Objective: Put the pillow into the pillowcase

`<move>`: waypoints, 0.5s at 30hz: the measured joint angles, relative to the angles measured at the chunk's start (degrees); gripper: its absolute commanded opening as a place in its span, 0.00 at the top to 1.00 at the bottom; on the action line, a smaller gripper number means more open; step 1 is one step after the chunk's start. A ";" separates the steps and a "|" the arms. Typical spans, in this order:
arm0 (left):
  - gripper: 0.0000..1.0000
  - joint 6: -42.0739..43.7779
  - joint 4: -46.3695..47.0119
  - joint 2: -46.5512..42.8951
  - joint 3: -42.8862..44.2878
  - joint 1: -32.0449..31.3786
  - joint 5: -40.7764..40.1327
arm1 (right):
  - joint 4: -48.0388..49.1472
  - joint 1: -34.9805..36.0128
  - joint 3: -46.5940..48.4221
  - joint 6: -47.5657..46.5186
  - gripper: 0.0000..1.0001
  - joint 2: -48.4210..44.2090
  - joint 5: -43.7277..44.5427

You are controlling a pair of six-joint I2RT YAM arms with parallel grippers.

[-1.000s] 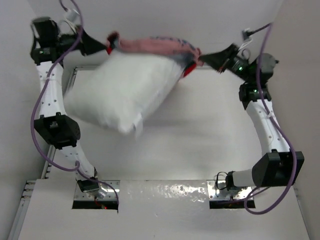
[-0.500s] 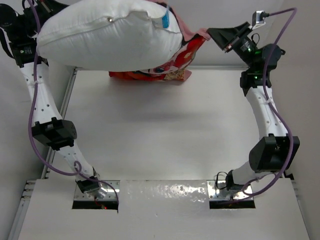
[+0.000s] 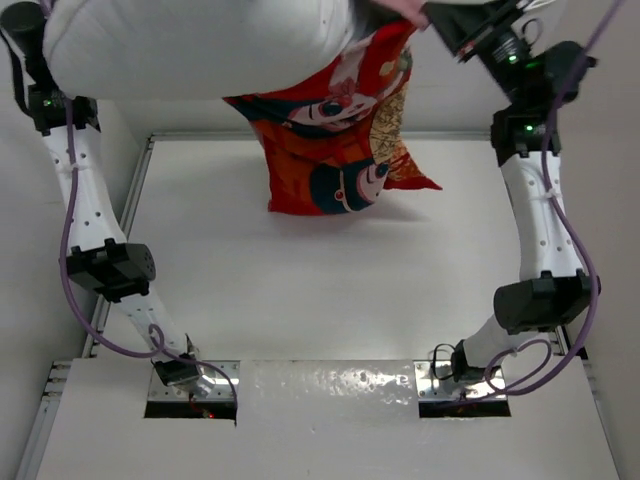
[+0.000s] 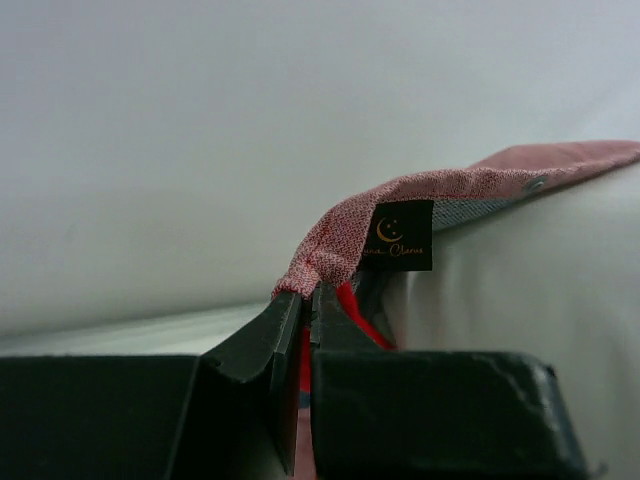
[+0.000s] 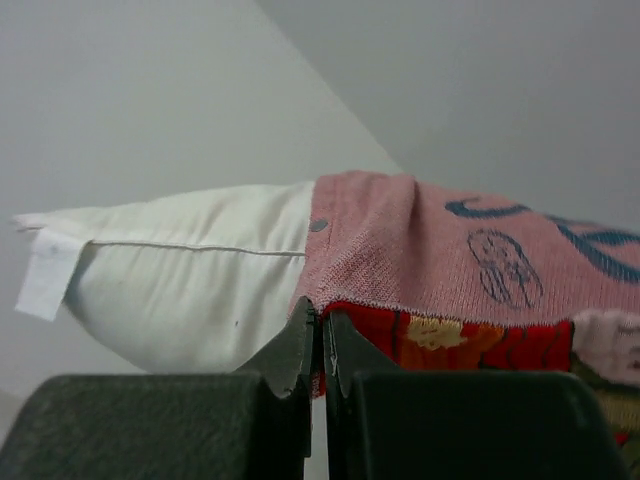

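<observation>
The white pillow (image 3: pixel 190 45) hangs high at the top left of the top view, its upper part cut off by the frame edge. The red pillowcase (image 3: pixel 335 140) with doll faces hangs below and right of it, its lower end near the table. My left gripper (image 4: pixel 308 300) is shut on the pillowcase's pink hem (image 4: pixel 340 245) beside a black label (image 4: pixel 398 236); the gripper itself is hidden in the top view. My right gripper (image 5: pixel 322 320) is shut on the other hem corner (image 5: pixel 400 250), with the pillow (image 5: pixel 190 275) poking out beside it. The right gripper (image 3: pixel 440 15) is at the top right.
The white table (image 3: pixel 330 300) lies below the hanging fabric. Its raised rim (image 3: pixel 130 200) runs along the left side. Both arm bases (image 3: pixel 190 385) sit at the near edge. The left arm (image 3: pixel 85 190) and right arm (image 3: pixel 540 220) stand tall on each side.
Both grippers have risen higher, lifting pillow and pillowcase. The pillow has gone up to the frame's top and the red pillowcase has dropped open, hanging down toward the table.
</observation>
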 measured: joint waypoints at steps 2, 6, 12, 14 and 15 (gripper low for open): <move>1.00 6.29 -7.26 0.11 -3.78 -1.68 -4.83 | -2.60 1.84 -8.22 -2.03 1.00 -0.17 1.40; 1.00 15.06 -18.49 2.40 -10.60 -3.87 -9.57 | -12.11 4.74 -14.08 -5.09 1.00 5.62 3.19; 1.00 23.12 -27.58 9.90 -15.37 -4.09 -15.28 | -27.63 5.70 -13.44 -12.55 1.00 15.61 7.89; 1.00 24.90 -28.48 11.39 -16.90 -3.85 -16.52 | -28.35 5.68 -13.44 -13.25 1.00 16.90 8.61; 1.00 25.53 -28.96 12.09 -17.40 -3.76 -16.96 | -28.20 5.68 -13.44 -13.44 1.00 17.40 9.09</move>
